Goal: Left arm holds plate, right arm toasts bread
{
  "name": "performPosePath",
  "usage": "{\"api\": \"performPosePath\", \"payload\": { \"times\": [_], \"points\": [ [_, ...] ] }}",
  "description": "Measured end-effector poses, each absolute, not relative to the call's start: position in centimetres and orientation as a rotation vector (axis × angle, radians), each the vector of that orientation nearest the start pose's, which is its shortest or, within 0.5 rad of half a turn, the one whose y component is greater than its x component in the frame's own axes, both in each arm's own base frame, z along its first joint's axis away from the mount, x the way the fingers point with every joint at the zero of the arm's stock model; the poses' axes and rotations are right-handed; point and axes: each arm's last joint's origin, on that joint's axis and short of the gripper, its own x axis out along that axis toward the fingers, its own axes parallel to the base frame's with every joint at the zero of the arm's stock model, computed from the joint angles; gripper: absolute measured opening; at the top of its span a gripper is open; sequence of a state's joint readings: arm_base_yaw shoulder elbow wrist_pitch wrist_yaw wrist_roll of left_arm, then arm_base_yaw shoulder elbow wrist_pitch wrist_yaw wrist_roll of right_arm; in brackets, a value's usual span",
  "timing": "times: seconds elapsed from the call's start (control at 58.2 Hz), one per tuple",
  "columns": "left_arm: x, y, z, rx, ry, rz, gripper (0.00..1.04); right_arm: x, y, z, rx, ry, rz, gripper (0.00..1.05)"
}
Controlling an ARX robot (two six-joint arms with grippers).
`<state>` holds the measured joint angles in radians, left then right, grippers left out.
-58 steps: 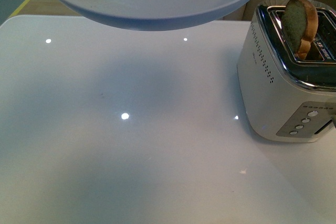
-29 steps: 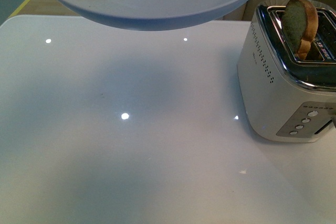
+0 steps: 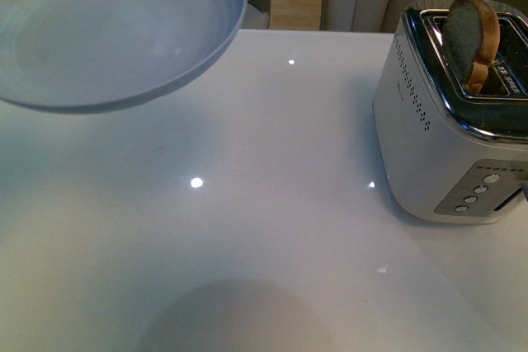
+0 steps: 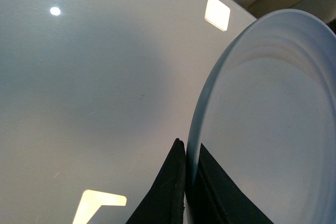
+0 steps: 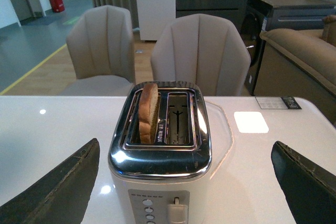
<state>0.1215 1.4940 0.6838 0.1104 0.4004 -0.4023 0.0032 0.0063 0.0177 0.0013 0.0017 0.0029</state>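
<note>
The pale blue-white plate (image 3: 107,30) hangs in the air above the table at the upper left of the front view. My left gripper (image 4: 188,153) is shut on its rim, and the plate (image 4: 273,119) fills one side of the left wrist view. The bread (image 3: 472,39) stands upright, sticking out of one slot of the white and chrome toaster (image 3: 437,146) at the right. In the right wrist view the bread (image 5: 148,111) sits in one slot of the toaster (image 5: 160,171); the other slot is empty. My right gripper (image 5: 184,182) is open, its fingers wide apart, facing the toaster's button side. Neither arm shows in the front view.
The white glossy table (image 3: 247,245) carries the toaster only. The toaster's lever (image 5: 177,209) and round buttons (image 5: 147,211) face the right gripper. Two beige chairs (image 5: 199,51) stand behind the table, with a sofa (image 5: 304,56) further off.
The plate has moved left and down in the front view and now shows its upper face, uncovering the table's far edge. The bread and toaster have not moved.
</note>
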Motion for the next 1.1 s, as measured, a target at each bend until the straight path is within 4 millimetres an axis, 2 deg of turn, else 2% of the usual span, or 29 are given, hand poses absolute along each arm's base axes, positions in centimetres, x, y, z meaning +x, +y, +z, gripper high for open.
{"api": "performPosePath", "payload": {
  "times": [0.189, 0.378, 0.533, 0.808, 0.98, 1.1],
  "points": [
    [28.9, 6.6, 12.6, -0.557, 0.749, -0.063, 0.03, 9.7, 0.0, 16.9, 0.003, -0.013, 0.002, 0.96],
    [29.2, 9.3, 8.2, -0.555, 0.771, -0.028, 0.03, 9.7, 0.0, 16.9, 0.003, -0.013, 0.002, 0.96],
    [29.8, 10.6, 5.0, -0.560, 0.789, -0.026, 0.03, 9.7, 0.0, 16.9, 0.003, -0.013, 0.002, 0.96],
    [32.6, 12.1, -0.5, -0.567, 0.783, -0.044, 0.03, 9.7, 0.0, 16.9, 0.003, -0.013, 0.002, 0.96],
    [33.5, 12.3, -2.9, -0.573, 0.791, -0.049, 0.03, 9.7, 0.0, 16.9, 0.003, -0.013, 0.002, 0.96],
    [34.0, 12.4, -3.5, -0.567, 0.782, -0.052, 0.03, 9.7, 0.0, 16.9, 0.003, -0.013, 0.002, 0.96]
  ]
}}
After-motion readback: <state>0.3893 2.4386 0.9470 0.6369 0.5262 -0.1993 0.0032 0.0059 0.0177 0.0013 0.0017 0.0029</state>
